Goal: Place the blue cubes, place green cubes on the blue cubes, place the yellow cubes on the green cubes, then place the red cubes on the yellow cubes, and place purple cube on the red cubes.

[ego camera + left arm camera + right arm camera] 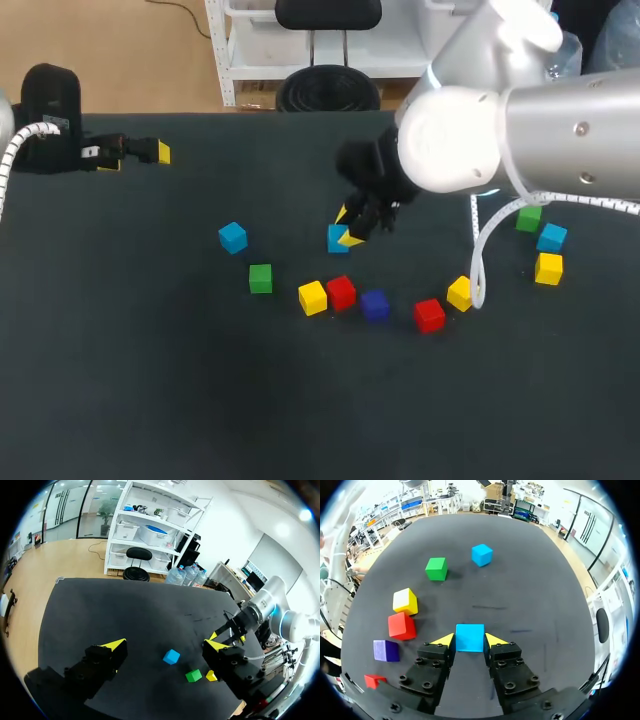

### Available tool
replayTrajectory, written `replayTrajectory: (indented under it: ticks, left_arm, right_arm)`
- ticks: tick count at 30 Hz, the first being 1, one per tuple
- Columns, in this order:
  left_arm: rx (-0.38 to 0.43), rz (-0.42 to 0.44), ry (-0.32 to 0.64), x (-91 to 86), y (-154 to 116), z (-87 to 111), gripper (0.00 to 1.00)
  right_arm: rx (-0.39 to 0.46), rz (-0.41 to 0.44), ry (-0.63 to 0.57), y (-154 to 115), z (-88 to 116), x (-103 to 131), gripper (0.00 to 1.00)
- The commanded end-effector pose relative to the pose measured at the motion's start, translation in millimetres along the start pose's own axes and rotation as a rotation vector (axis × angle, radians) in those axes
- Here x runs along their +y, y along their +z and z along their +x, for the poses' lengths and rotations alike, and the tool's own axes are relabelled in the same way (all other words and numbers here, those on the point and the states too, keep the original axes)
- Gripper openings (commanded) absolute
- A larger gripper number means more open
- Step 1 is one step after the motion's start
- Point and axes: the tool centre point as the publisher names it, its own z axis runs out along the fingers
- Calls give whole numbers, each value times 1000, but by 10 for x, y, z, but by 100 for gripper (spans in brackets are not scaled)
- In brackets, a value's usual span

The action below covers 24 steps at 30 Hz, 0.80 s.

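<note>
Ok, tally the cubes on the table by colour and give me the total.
blue cube: 3
green cube: 2
yellow cube: 3
red cube: 2
purple cube: 1
Total: 11

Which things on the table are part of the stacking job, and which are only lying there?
Job: blue cube in the right gripper; other blue cubes; green cubes; yellow cubes; red cubes; purple cube.
Only lying there: none that I can see.
</note>
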Motion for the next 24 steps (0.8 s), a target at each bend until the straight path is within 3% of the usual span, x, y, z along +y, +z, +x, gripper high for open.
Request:
replayTrajectory:
  ticks: [1, 16, 17, 19, 21, 22, 23, 24]
  left_arm:
    - [-2, 1, 0, 6, 0, 3, 100]
    - [-2, 1, 0, 6, 0, 3, 100]
    - [-2, 1, 0, 6, 0, 3, 100]
    - [-2, 1, 0, 6, 0, 3, 100]
    - [-2, 1, 0, 6, 0, 3, 100]
    - [-2, 1, 0, 6, 0, 3, 100]
    - [-2, 1, 0, 6, 0, 3, 100]
    - [-2, 1, 0, 6, 0, 3, 100]
  right_arm:
    - [0, -1, -1, 9, -3, -18, 0]
    - [1, -8, -13, 28, -24, -14, 0]
    - [2, -9, -14, 29, -24, -15, 8]
    - [3, -10, -16, 29, -25, -16, 34]
    - [4, -10, -18, 29, -26, -16, 48]
    - [4, -10, -18, 29, -27, -16, 79]
    - [5, -9, -17, 29, -28, -16, 100]
    - [5, -9, -17, 28, -30, -16, 100]
